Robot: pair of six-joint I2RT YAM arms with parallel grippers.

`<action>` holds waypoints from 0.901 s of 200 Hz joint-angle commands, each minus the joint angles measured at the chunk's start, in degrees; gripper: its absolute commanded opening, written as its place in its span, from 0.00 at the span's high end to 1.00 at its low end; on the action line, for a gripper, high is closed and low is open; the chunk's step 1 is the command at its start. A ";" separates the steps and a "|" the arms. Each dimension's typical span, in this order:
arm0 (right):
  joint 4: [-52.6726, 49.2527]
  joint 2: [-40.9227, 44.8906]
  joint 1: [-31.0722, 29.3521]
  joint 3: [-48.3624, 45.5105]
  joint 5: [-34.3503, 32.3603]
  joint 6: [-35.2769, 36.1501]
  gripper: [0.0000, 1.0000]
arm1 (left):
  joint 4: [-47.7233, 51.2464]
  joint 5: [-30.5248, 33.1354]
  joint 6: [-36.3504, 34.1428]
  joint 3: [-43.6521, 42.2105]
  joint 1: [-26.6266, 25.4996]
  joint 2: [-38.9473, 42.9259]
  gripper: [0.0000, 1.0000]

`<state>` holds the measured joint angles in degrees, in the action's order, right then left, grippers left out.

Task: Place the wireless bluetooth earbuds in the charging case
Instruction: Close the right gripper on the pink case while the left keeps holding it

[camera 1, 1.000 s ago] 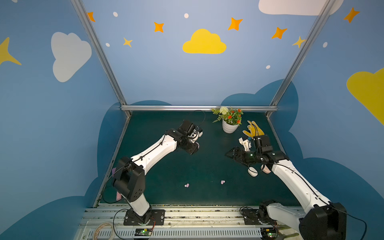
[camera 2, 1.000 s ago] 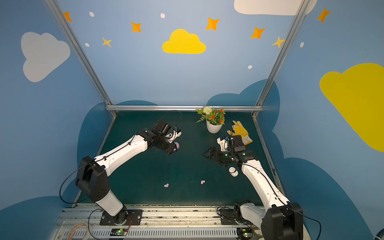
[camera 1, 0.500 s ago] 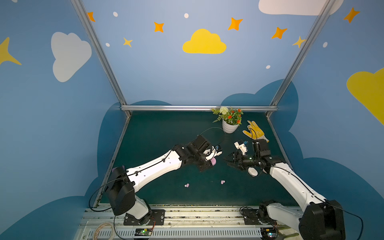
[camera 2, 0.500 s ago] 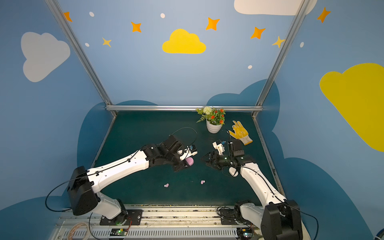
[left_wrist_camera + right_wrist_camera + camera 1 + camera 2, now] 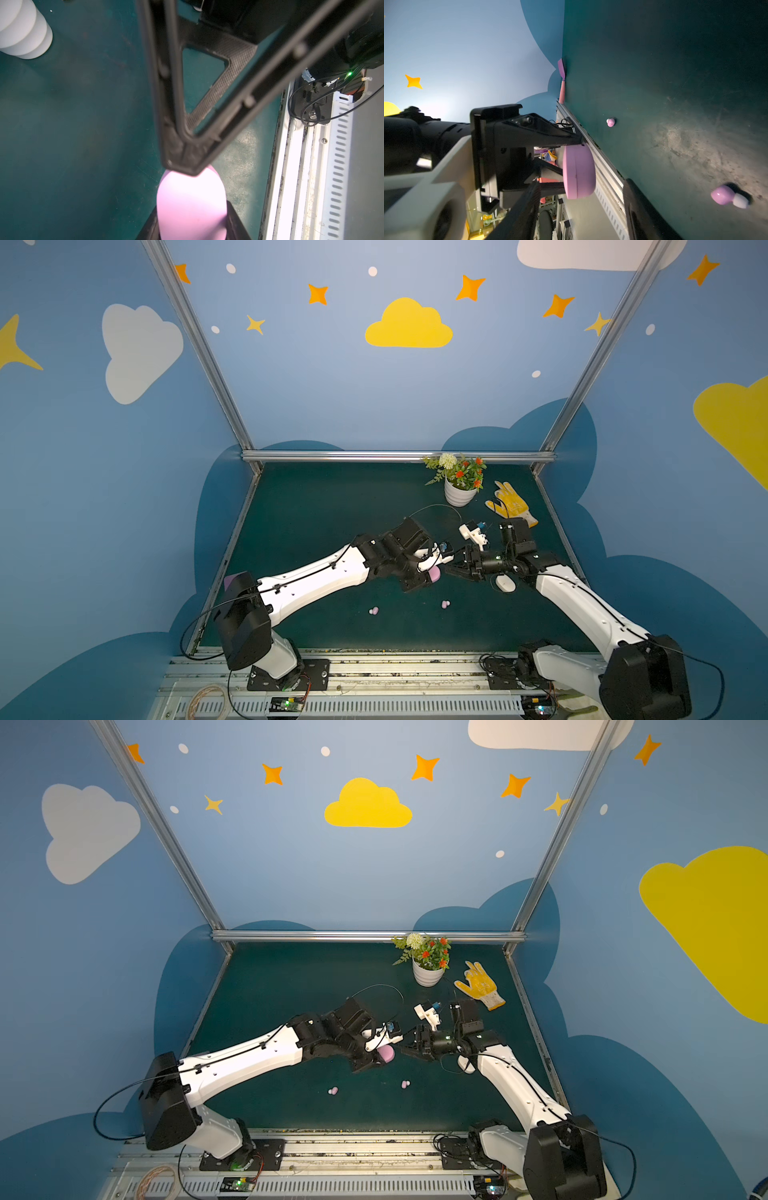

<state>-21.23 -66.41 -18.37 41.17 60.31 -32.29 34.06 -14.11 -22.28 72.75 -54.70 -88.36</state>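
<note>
Left end effector: clamped on the lilac charging case and holding it lifted clear of the counter.
Case: its lid is closed. About half of it sticks out past the left fingertips, with the long axis pointing straight ahead of them.
Right end effector: empty, jaws part open. It faces the left end effector tip to tip, with the free end of the case right at its fingertips.
Key relation: in the right wrist view the case is edge-on with its seam toward the camera, and 1 right finger stands on each side of it with a gap to both. In the left wrist view a right finger overlaps the case's far tip. Whether it touches cannot be told.
Judgement: the right end effector is the free 1 and the nearer, so the next move is probably a hold on the projecting end to open the lid.
Earbuds: none is in a case yet. 1 small lilac clump lies on the counter just below the 2 end effectors, and a second lies farther off under the left forearm.
White case: on the counter just behind the right end effector, beside that wrist.
</note>
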 commanded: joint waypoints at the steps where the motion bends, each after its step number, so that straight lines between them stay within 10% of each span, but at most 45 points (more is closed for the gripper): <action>1: -1.57 -1.00 -1.54 1.86 2.04 1.65 0.44 | 0.56 -0.65 -1.08 1.04 -0.37 1.03 0.82; 180: -4.95 -4.94 -6.38 4.64 1.78 3.55 0.73 | 1.01 -1.01 -2.06 0.99 -1.55 2.21 0.82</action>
<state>-25.30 -70.78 -24.27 43.94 61.32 -29.50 34.98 -14.17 -23.62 72.75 -55.90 -87.64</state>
